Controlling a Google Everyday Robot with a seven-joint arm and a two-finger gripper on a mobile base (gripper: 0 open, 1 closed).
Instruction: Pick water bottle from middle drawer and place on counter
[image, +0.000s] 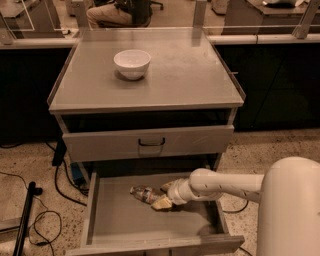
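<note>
The water bottle (142, 193) lies on its side on the flat floor of the open middle drawer (120, 222), near the drawer's back. It is small and clear with a dark label band. My gripper (162, 195) reaches in from the right on the white arm (225, 185) and is down at the bottle's right end, touching or almost touching it. The bottle rests on the drawer floor. The counter (185, 75) is the grey top of the cabinet above.
A white bowl (132, 63) stands on the counter's back left. A closed drawer front with a black handle (151, 142) sits above the open drawer. Cables and a black pole (24, 220) lie on the floor at the left.
</note>
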